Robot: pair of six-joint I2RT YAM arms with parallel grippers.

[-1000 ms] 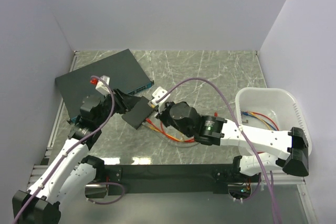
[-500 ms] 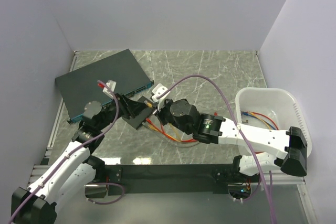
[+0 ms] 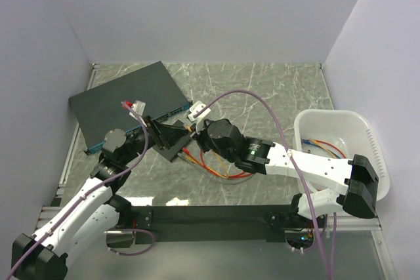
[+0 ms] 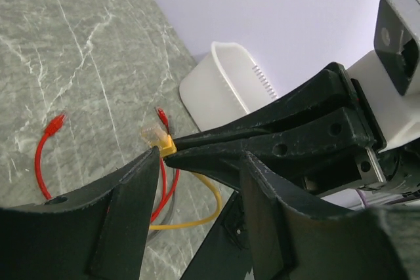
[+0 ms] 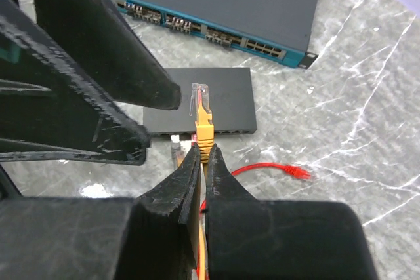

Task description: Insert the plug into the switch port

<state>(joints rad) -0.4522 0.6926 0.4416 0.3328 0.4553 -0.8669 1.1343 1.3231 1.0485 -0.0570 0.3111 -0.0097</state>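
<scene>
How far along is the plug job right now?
Done: the yellow plug is picked up, pinched in the right arm's jaws. In hand: holding it well above the small black box while the left gripper closes in on it. Left: pushing it into a port on the box's front edge; it isn't in yet.

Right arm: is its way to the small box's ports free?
Likely yes: the right gripper holds the plug over the small black box, whose port edge shows uncovered; the left gripper sits beside it.
</scene>
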